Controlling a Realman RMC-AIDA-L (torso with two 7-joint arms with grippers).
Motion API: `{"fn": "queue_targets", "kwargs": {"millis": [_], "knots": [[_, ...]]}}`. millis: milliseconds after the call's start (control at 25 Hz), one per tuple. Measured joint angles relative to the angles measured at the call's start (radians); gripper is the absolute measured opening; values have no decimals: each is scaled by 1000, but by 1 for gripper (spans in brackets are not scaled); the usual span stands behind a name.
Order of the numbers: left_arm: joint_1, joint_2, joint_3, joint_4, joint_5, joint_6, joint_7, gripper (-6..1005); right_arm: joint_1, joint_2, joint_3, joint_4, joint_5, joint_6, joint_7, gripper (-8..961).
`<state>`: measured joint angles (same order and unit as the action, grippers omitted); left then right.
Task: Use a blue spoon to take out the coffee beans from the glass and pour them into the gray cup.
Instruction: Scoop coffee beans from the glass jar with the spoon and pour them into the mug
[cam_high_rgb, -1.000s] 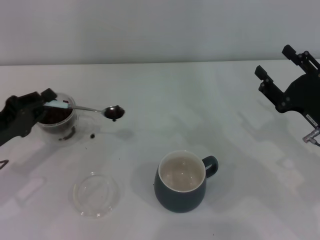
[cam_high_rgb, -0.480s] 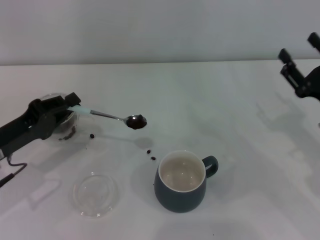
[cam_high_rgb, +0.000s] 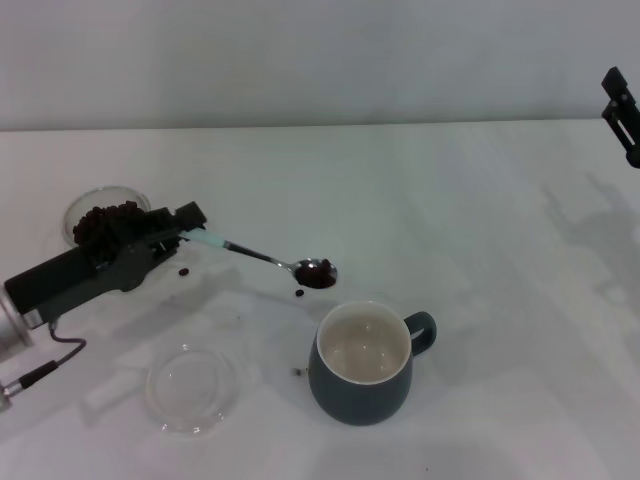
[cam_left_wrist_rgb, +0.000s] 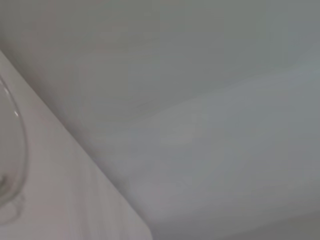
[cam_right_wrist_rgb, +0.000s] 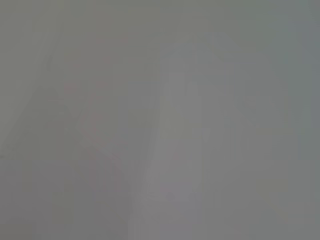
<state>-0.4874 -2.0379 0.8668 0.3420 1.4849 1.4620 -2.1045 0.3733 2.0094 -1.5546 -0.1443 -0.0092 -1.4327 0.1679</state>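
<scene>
In the head view my left gripper (cam_high_rgb: 186, 228) is shut on the pale-blue handle of the blue spoon (cam_high_rgb: 262, 257). The spoon's metal bowl holds coffee beans (cam_high_rgb: 317, 272) and hangs just above and to the left of the gray cup (cam_high_rgb: 364, 363), close to its rim. One bean (cam_high_rgb: 299, 293) is just below the spoon bowl. The glass (cam_high_rgb: 103, 222) with a heap of beans stands behind my left arm. The gray cup looks empty, cream-white inside. My right gripper (cam_high_rgb: 622, 113) is parked at the far right edge.
A flat clear glass saucer (cam_high_rgb: 193, 387) lies left of the gray cup. Loose beans lie on the white table near the glass (cam_high_rgb: 184, 271) and beside the cup (cam_high_rgb: 299, 373). The wrist views show only blurred pale surfaces and, at the left edge of the left one, the rim of a clear glass.
My left gripper has carried the loaded spoon rightward, from beside the glass to the cup's rim. Beans dropped on the way. My right arm has drawn back toward the right edge.
</scene>
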Motion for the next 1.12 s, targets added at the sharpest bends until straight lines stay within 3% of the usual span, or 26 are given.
{"fn": "queue_targets", "kwargs": {"millis": [680, 1120], "knots": [[-48, 3, 52, 11, 54, 0, 30, 131, 0, 0, 5, 0, 5, -1, 16, 699], [-131, 7, 51, 46, 167, -2, 68, 134, 3, 1, 1, 0, 4, -1, 31, 698]]}}
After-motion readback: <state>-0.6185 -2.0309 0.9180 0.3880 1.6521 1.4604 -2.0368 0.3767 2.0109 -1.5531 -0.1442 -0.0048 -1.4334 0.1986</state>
